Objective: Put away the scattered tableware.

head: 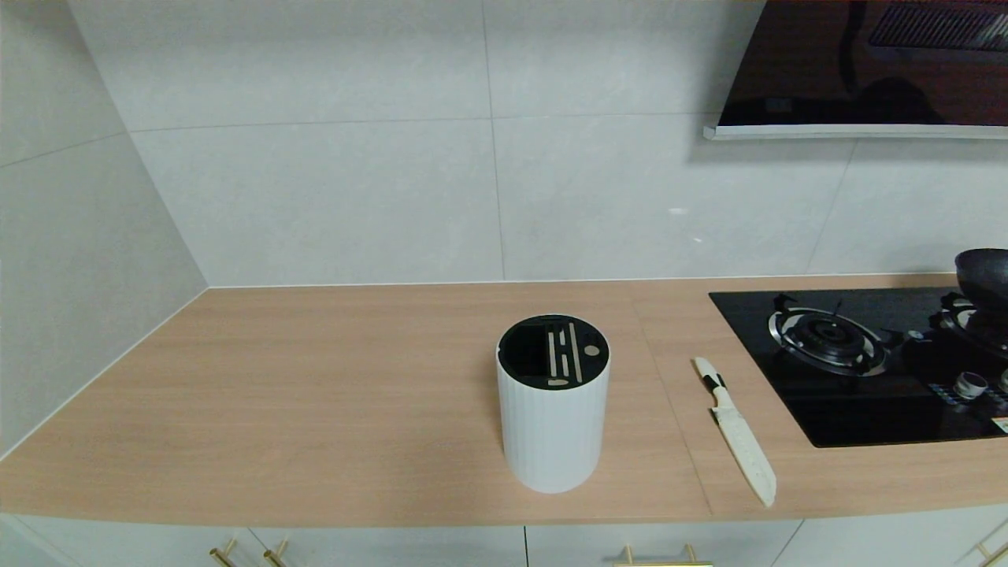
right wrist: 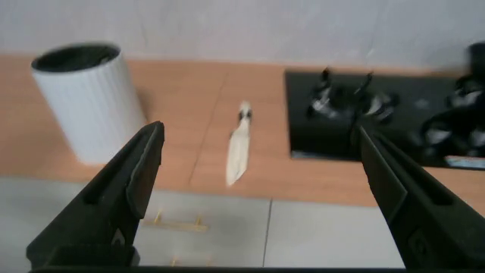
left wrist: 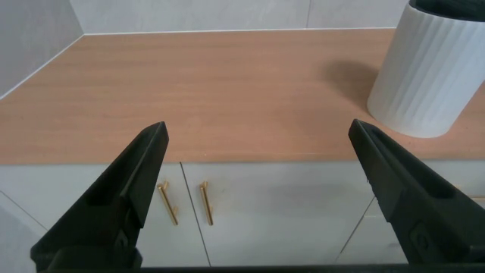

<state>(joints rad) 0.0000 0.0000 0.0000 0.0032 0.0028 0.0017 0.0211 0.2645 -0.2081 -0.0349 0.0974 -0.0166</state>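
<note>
Knife [head: 734, 431] flat on counter [head: 315, 394] beside white slotted holder [head: 554, 429], left fingers [left wrist: 125, 201] and right fingers [right wrist: 121, 197] spread

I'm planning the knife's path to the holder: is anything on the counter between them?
Nothing. In the head view the counter between the knife and the holder is bare wood; the right wrist view agrees.

Left gripper [left wrist: 258, 133] and right gripper [right wrist: 259, 133]: both held back on the near side of the scene, aimed level toward the far side, dark fingers [left wrist: 125, 193] spread wide apart, nothing held between them.
</note>
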